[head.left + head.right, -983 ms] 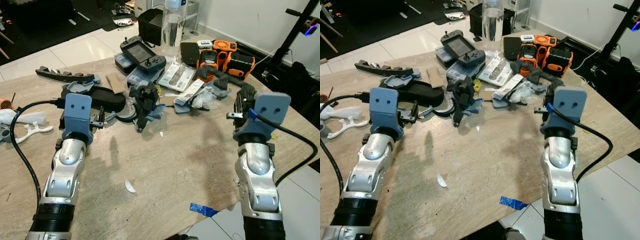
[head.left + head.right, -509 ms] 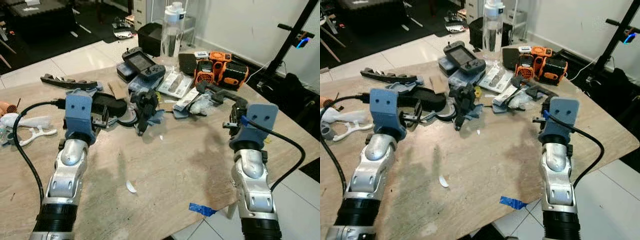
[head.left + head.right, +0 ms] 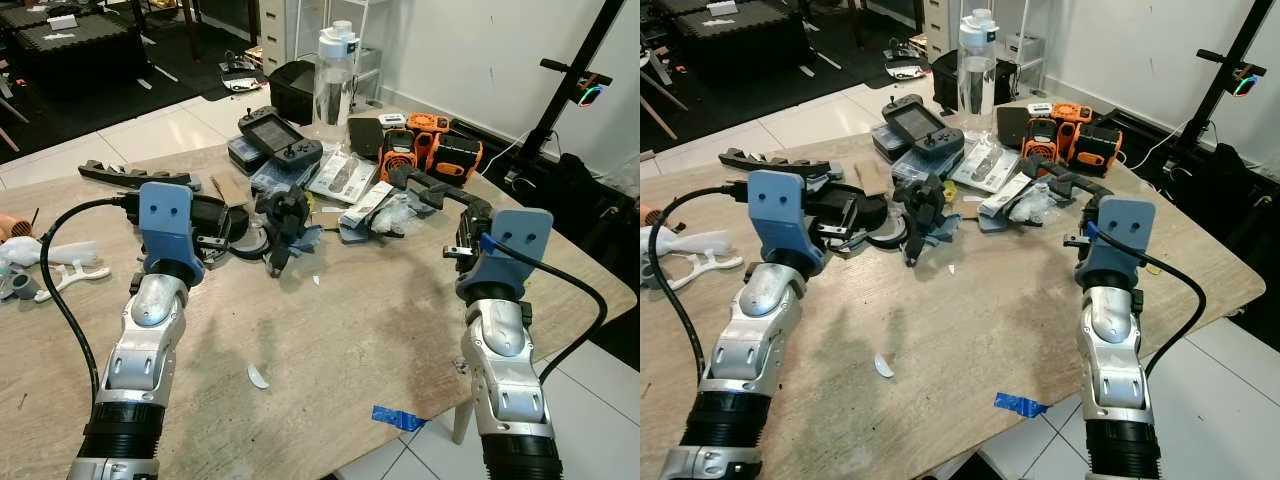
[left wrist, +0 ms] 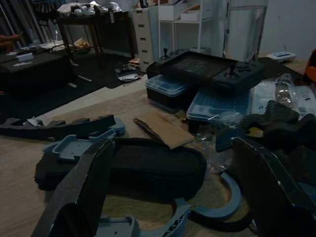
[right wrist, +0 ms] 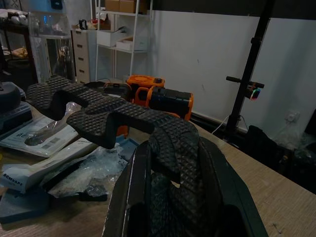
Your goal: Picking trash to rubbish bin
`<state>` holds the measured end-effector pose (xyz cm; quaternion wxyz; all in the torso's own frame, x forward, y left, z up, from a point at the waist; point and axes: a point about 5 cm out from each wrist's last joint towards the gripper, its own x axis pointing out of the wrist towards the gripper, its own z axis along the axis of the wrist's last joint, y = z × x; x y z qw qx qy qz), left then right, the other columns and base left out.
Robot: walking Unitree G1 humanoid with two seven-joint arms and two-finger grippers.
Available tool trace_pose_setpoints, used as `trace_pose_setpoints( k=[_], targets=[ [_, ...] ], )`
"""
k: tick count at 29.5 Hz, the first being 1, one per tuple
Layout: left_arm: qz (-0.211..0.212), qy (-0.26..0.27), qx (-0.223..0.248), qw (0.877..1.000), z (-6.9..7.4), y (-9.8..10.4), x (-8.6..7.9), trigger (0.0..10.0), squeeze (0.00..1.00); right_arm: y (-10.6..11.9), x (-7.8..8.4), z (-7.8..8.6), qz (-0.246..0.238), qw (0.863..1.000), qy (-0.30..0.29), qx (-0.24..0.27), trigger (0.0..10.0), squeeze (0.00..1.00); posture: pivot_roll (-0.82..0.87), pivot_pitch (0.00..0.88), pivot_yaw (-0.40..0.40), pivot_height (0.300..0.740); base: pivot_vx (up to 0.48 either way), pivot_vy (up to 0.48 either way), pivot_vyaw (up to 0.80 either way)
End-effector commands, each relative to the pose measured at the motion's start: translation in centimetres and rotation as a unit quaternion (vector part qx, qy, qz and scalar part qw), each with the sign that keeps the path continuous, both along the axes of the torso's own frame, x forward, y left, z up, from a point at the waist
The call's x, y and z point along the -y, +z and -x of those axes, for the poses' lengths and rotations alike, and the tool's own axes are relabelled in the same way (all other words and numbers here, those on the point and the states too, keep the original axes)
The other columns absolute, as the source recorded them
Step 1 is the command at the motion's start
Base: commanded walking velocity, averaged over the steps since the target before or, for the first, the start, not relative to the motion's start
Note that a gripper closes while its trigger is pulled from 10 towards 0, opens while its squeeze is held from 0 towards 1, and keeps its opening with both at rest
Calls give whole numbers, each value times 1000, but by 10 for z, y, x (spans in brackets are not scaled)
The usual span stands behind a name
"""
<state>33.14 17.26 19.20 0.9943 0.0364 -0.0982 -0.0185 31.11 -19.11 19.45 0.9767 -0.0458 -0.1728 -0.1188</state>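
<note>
Both arms are up over a wooden table (image 3: 350, 330) w/ a pile of clutter across the upper middle of the head views.

Right gripper (image 5: 170, 197) is clamped tight on a black textured foam strip (image 5: 113, 116). In the right wrist view the strip sits pinched btwn the two fingers (image 5: 131, 197) and snakes away toward the orange tools (image 3: 430, 150). In the left eye view the same strip (image 3: 440, 195) runs from the right gripper at center right up into the clutter.

Left gripper (image 4: 168, 197) is spread wide, nothing in it. It hovers just above a flat black pouch (image 4: 123, 165) at center left of the head views, w/ a cardboard scrap (image 4: 160, 128) and a handheld console (image 4: 207, 66) beyond it.

Other bits: clear bottle (image 3: 335, 65) at top center, white scrap (image 3: 258, 377) on bare wood at lower center, blue tape (image 3: 398, 417) near the table's bottom edge, white plastic part (image 3: 45, 262) at far left.
</note>
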Motion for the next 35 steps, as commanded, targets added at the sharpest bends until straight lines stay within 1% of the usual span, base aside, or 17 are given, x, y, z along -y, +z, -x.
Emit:
trace_pose_setpoints(
  k=[1,3,13,35],
  targets=[
    [3,-9,-1,1000,-1,-1,4,10000,0,-7,0,0,0,1000,0,-10,10000,0,-26,82,36,740,0,0,0],
    [2,-14,0,1000,0,0,5,10000,0,-8,-1,1,-1,1000,1,-12,10000,0,-25,84,41,740,0,0,0],
    [-7,-25,-1,1000,1,-1,6,10000,0,-11,-1,3,-6,1000,-2,-15,10000,0,-22,90,47,740,-306,0,0],
    [-20,-35,-3,999,1,0,6,10000,0,-14,-3,5,-13,1000,-4,-17,10000,0,-15,102,57,740,-366,0,0]
  ],
)
